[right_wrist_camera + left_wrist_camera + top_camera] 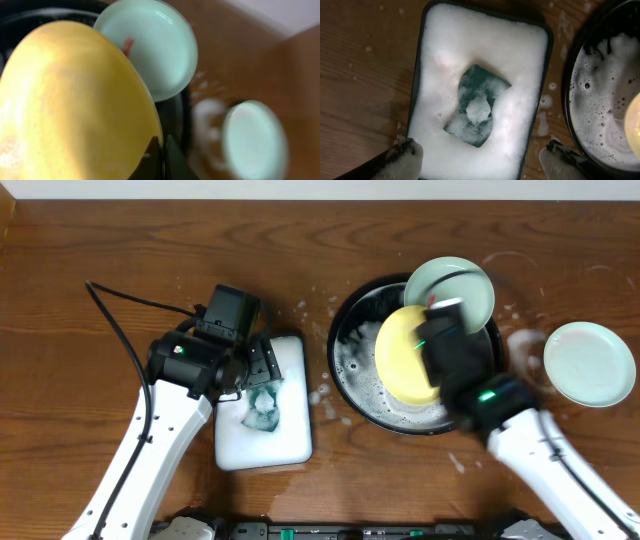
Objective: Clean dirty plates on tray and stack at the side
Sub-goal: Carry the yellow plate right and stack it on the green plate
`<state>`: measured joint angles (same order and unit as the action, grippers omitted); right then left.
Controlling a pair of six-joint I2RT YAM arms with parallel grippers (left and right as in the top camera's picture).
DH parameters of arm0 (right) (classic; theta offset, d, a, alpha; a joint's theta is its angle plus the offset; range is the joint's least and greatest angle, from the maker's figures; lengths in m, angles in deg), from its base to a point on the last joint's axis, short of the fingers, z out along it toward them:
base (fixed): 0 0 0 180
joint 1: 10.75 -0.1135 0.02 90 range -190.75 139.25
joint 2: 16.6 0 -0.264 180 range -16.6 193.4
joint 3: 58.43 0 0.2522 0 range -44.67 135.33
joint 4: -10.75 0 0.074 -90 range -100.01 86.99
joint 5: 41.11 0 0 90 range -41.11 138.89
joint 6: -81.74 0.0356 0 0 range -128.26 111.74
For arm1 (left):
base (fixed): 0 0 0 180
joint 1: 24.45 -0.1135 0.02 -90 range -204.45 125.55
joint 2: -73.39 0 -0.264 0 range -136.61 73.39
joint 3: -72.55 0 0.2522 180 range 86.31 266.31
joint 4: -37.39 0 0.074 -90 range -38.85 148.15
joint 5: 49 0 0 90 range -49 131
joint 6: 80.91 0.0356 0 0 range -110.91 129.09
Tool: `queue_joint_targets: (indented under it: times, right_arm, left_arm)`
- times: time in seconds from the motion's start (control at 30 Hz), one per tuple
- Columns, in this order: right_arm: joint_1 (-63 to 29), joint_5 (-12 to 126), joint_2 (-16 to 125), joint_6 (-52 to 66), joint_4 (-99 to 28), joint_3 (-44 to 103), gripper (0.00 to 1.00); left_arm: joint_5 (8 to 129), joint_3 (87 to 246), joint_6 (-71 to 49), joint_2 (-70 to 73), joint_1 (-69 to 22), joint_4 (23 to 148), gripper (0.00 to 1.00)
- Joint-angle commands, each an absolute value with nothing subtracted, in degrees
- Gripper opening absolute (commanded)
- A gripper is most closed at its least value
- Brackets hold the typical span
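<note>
The right claw was nearly closed, its two dark fingers pinching the rim of the yellow plate, one finger on each face. The plate looked tilted, held above the black tray, though the wrist view was too blurred to show whether any sauce was on it. White suds lay over the tray's floor below the plate. At the tray's far edge a pale green plate rested partly over the rim, and the wrist view showed a small red smear inside it. A second green plate lay flat on the wooden surface to the right of the tray, apart from it, with wet soapy marks between them. The left claw was spread wide and held nothing, both fingertips coated in foam. It hung over a white rectangular dish full of foam, which sat just left of the tray. A dark green sponge lay in the middle of that foam, with a blob of suds on top.
</note>
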<state>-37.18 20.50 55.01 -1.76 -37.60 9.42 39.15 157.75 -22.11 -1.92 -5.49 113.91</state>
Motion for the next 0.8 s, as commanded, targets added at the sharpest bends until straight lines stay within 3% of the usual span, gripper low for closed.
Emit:
queue_joint_targets:
  times: [0.0, 0.17, 0.4, 0.77]
  right_arm:
    - [-24.9, 47.3, 50.7, 6.0, -37.3, 13.7, 0.01]
    - [-2.6, 61.6, 50.3, 10.2, -38.6, 14.3, 0.01]
    - [20.0, 62.6, 59.4, 15.6, -39.6, 14.1, 0.01]
    - [35.8, 62.5, 78.4, 19.3, -28.3, 14.1, 0.01]
  left_arm:
    - [39.0, 158.6, -21.5, -1.8, -5.7, 114.1, 0.83]
    - [39.0, 158.6, -21.6, -1.8, -5.7, 114.0, 0.83]
    - [39.0, 158.6, -21.6, -1.8, -5.7, 114.0, 0.83]
    - [39.0, 158.6, -21.6, -1.8, -5.7, 114.1, 0.83]
